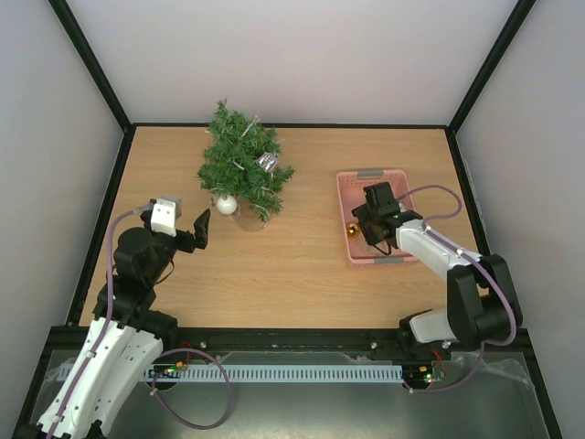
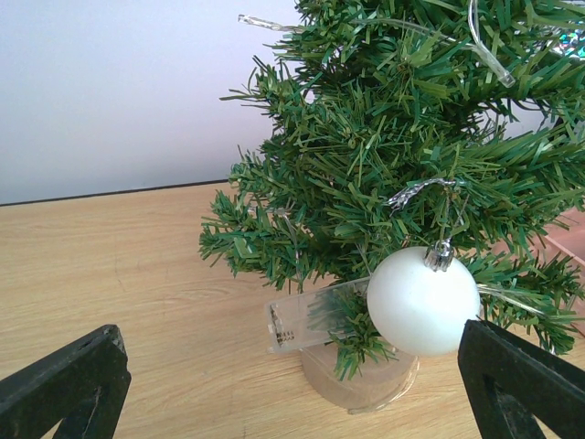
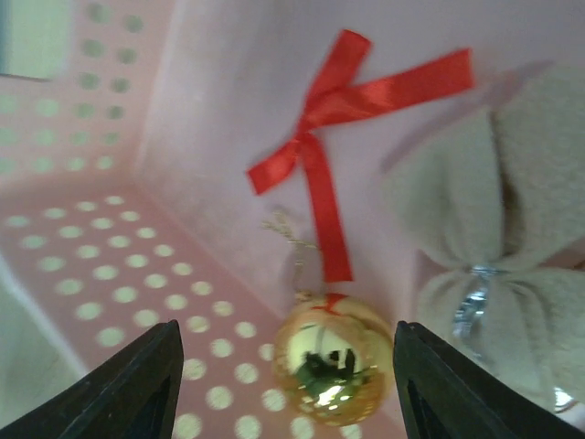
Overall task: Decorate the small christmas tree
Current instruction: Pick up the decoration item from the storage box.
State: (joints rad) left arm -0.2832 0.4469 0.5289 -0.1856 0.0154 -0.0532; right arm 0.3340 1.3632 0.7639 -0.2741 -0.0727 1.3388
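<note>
The small christmas tree (image 1: 241, 166) stands at the back left of the table on a pale base (image 2: 361, 380). A white ball (image 2: 422, 301) hangs from a low branch, and a silver ornament (image 1: 267, 162) sits higher up. My left gripper (image 1: 201, 228) is open and empty, a little left of the tree, its fingers (image 2: 69, 384) wide apart. My right gripper (image 1: 371, 236) is open inside the pink basket (image 1: 349, 183), with a gold ball (image 3: 331, 368) lying between its fingers (image 3: 137, 384). A red ribbon bow (image 3: 340, 110) and a beige bow (image 3: 498, 224) lie beside the ball.
A clear battery box (image 2: 315, 315) leans on the tree's base. Light strands (image 2: 484, 50) run through the branches. The table has a black frame and white walls on three sides.
</note>
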